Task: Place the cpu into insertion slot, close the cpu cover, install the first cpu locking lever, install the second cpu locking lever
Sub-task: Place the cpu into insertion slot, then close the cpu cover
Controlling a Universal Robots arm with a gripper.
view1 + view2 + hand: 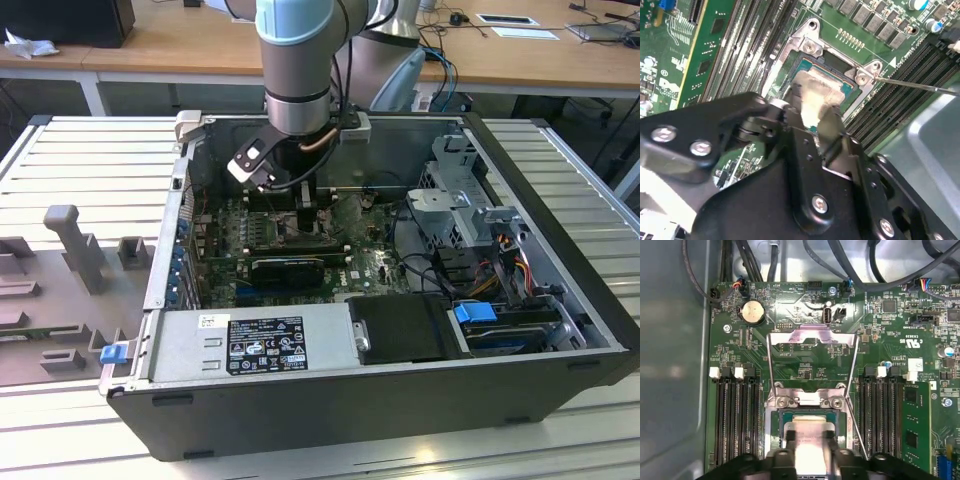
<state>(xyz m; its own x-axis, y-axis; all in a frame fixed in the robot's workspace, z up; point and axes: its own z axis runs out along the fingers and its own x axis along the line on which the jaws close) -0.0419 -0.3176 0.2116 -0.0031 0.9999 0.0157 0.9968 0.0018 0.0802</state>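
Observation:
In both wrist views my gripper [810, 434] [812, 107] is half open over the cpu [810, 447] [817, 90], a pale square chip below two black fingers [789, 437]. The chip sits level, in or just over the insertion slot [782, 416] [832, 62], a dark square socket with a silvery rim. The cpu cover [812, 335], a thin metal frame with a cut-out centre, stands flipped open beyond the socket. A thin locking lever [856, 425] [920, 86] juts out beside the socket, unlatched. In the exterior view the gripper [308, 212] reaches down into the computer case.
Long black memory slots [737, 420] [882, 415] flank the socket closely. A green card [915, 425], a coin battery [752, 312] and black cables [850, 265] sit nearby. The case [400, 400] holds a power supply [265, 340] and drive cage [460, 200].

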